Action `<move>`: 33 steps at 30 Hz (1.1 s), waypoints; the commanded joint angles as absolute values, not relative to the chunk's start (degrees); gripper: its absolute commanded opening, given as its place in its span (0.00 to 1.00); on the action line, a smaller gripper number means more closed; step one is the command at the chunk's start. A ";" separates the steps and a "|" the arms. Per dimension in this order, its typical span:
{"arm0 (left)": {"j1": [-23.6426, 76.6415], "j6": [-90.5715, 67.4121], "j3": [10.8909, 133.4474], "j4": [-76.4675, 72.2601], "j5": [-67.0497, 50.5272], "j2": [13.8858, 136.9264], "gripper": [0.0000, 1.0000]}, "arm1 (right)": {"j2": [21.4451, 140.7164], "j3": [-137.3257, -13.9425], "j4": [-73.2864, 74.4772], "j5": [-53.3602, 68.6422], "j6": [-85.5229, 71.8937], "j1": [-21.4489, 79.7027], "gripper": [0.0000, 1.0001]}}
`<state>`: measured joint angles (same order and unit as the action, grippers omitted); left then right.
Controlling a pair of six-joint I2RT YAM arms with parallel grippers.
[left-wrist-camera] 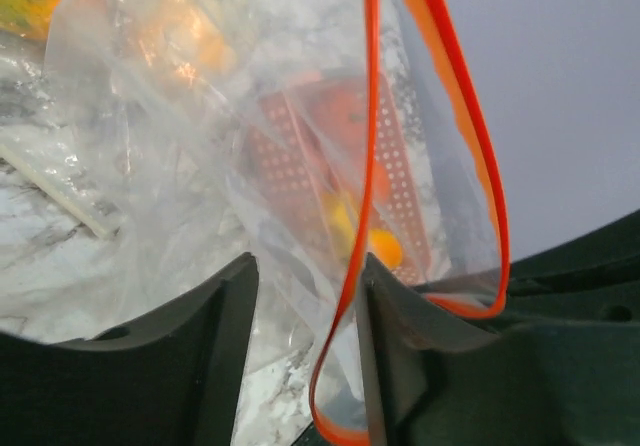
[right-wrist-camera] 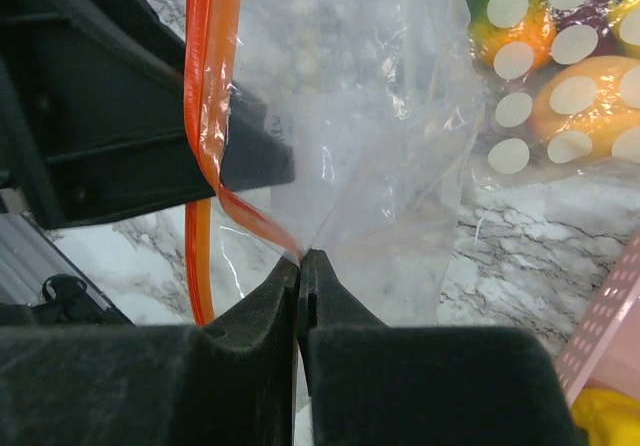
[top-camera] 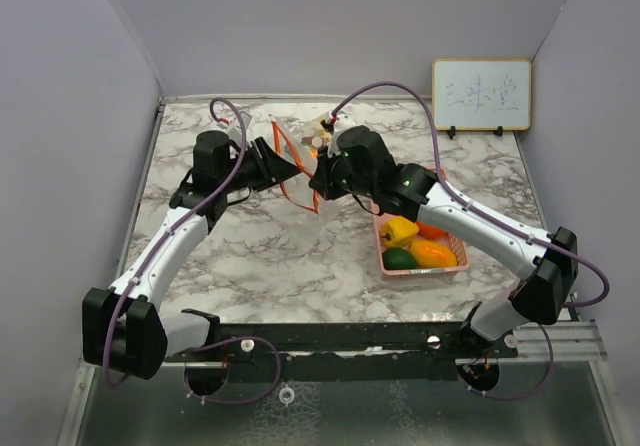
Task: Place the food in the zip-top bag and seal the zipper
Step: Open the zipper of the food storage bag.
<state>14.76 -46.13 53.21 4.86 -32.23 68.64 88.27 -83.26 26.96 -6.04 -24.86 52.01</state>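
The clear zip-top bag (top-camera: pixel 297 166) with an orange zipper strip (left-wrist-camera: pixel 365 216) hangs between my two grippers at the table's middle back. My left gripper (left-wrist-camera: pixel 305 286) is open, and the bag's mouth edge runs between its fingers, close to the right finger (left-wrist-camera: pixel 400 316). My right gripper (right-wrist-camera: pixel 300 258) is shut on the bag's orange zipper (right-wrist-camera: pixel 205 116) strip. Some food, orange, green and purple (right-wrist-camera: pixel 560 86), lies in a separate white-dotted bag behind the clear one. More food lies in the pink basket (top-camera: pixel 420 269): a yellow piece (top-camera: pixel 398 230), an orange one (top-camera: pixel 432 253), a green one (top-camera: pixel 399 259).
The pink mesh basket stands right of the bag, under my right forearm. A small whiteboard (top-camera: pixel 481 94) leans on the back right wall. Grey walls close in the marble table (top-camera: pixel 270 256) on three sides.
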 commanded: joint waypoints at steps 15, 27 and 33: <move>14.37 -30.51 62.01 37.66 -23.36 67.81 0.00 | 83.57 -78.41 41.62 -30.41 -36.05 45.15 0.02; 14.32 -29.42 63.73 37.83 -25.14 70.47 0.00 | 79.04 -80.33 34.32 -8.02 -21.75 45.07 0.84; 14.33 -28.06 63.57 38.55 -23.89 73.36 0.00 | 76.38 -80.40 43.69 -16.36 -27.27 44.77 0.85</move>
